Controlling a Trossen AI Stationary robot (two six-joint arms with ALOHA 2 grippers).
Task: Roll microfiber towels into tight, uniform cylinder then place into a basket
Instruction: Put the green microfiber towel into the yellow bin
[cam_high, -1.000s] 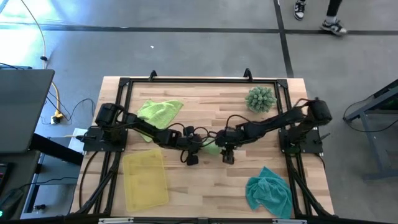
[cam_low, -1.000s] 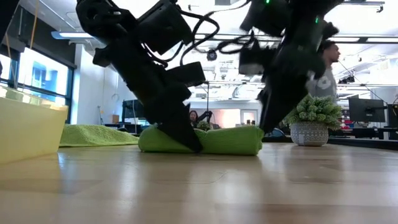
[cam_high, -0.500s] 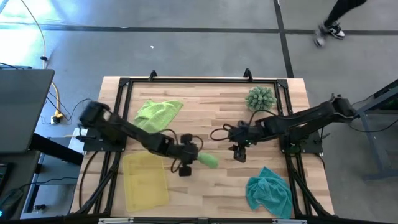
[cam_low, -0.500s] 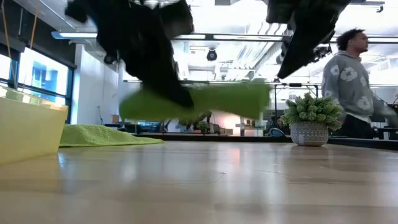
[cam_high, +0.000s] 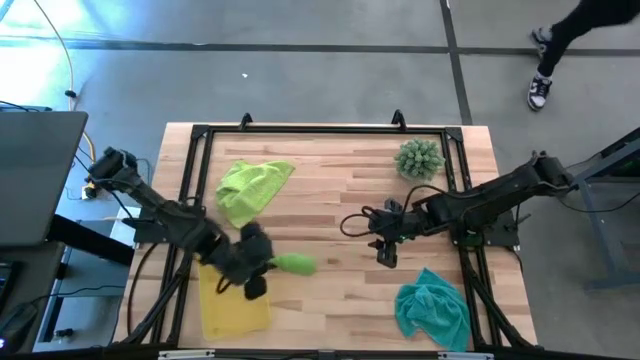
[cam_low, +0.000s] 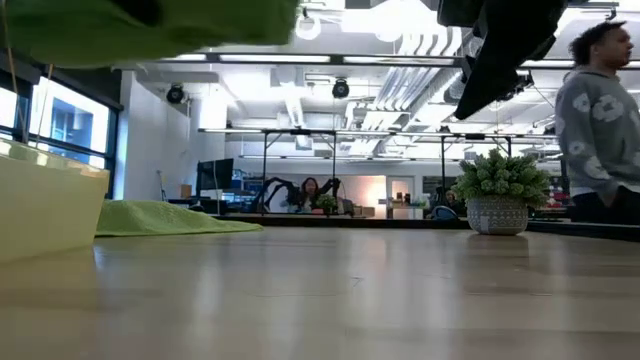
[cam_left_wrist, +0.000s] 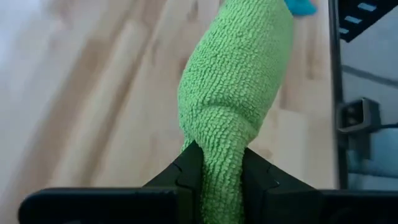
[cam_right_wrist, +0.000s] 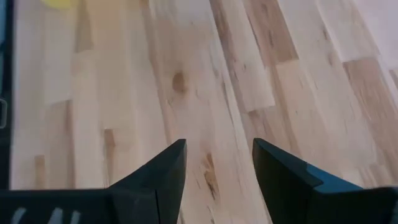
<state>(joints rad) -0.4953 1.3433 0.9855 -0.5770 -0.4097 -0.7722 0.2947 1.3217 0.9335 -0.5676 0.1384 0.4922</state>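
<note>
A rolled lime green microfiber towel (cam_high: 295, 264) hangs in the air by the far right corner of the yellow basket (cam_high: 232, 305), with my left gripper (cam_high: 270, 267) shut on it. In the low view the roll (cam_low: 150, 25) is high at the upper left. A second lime green towel (cam_high: 250, 185) lies loose on the table at the far left. A crumpled teal towel (cam_high: 432, 308) lies near right. My right gripper (cam_high: 385, 255) hovers open over bare wood right of centre, its fingers (cam_right_wrist: 165, 168) with nothing between them. My left gripper pinches one end of the rolled towel (cam_left_wrist: 221, 165) between its two fingers. The fingers come slanting down from the table's left, and the roll sticks out ahead of them toward the right. The roll is lifted clear of the table, and its end is squeezed narrow between the fingers.
A spiky green plant in a pot (cam_high: 418, 158) stands at the far right. A black frame (cam_high: 320, 130) runs around the table's edge. A person (cam_low: 600, 130) walks past beyond the table. Bare wood lies between the two arms.
My left gripper has lifted the rolled towel off the table's middle and carried it up and toward the near left, to the basket's corner, still shut on it. My right gripper has risen from the roll's right end and drawn back a little toward the right.
</note>
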